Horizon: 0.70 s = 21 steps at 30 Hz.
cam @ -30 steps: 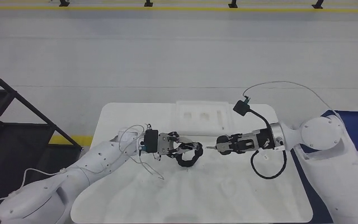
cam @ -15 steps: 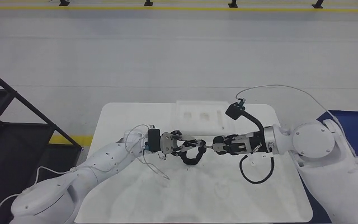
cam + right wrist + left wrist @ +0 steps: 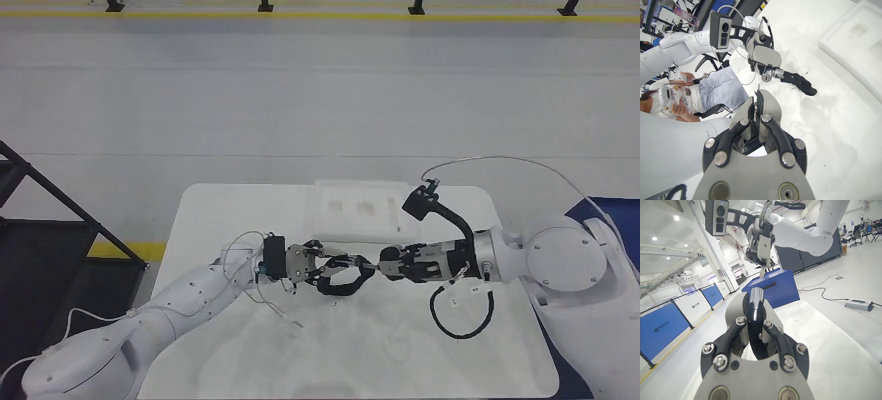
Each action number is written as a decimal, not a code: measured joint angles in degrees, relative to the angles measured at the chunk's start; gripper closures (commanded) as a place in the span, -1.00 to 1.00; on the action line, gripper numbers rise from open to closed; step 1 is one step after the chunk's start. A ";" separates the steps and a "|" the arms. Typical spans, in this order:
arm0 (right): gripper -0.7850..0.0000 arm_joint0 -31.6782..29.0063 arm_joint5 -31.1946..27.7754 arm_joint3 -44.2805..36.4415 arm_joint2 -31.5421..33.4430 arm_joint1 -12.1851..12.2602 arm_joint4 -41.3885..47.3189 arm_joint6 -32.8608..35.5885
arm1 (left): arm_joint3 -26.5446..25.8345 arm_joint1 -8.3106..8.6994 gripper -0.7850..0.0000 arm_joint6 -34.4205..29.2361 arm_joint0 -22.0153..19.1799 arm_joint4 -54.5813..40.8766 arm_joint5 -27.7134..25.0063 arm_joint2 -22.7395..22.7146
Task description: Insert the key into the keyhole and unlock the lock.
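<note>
The left gripper was clenched on the cable lock over the middle of the table. The right wrist view showed the keyhole. The left wrist view showed a gap between the chrome cylinder and the key. The right gripper grasped the key, facing the left gripper. A foam tray lay at the far side.

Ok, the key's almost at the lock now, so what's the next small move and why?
Probably ease the right tool forward a touch, keeping the key lined up with the keyhole. The key's tip sits just short of the chrome end of the lock, with a gap between them, and the left tool holds the lock with that end facing the key.
</note>
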 measured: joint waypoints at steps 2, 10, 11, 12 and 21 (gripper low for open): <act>1.00 0.07 0.16 -0.48 0.04 0.13 -0.49 0.36 | 0.05 -0.17 1.00 0.79 0.13 1.17 0.80 -0.07; 1.00 0.90 0.11 -1.40 -1.50 0.40 -0.95 1.75 | 1.38 -0.96 1.00 5.07 -0.84 5.70 5.12 0.53; 1.00 1.03 0.01 -1.53 -1.75 0.43 -1.35 1.90 | 1.50 -1.04 1.00 5.31 -0.98 5.84 5.36 0.59; 1.00 1.19 -0.01 -1.68 -2.08 0.47 -1.96 2.03 | 1.67 -1.14 1.00 5.56 -1.16 5.86 5.61 0.64; 1.00 1.79 -0.34 -2.76 -3.44 0.71 -3.89 1.15 | 1.21 -1.27 1.00 6.84 -2.05 4.42 6.88 1.34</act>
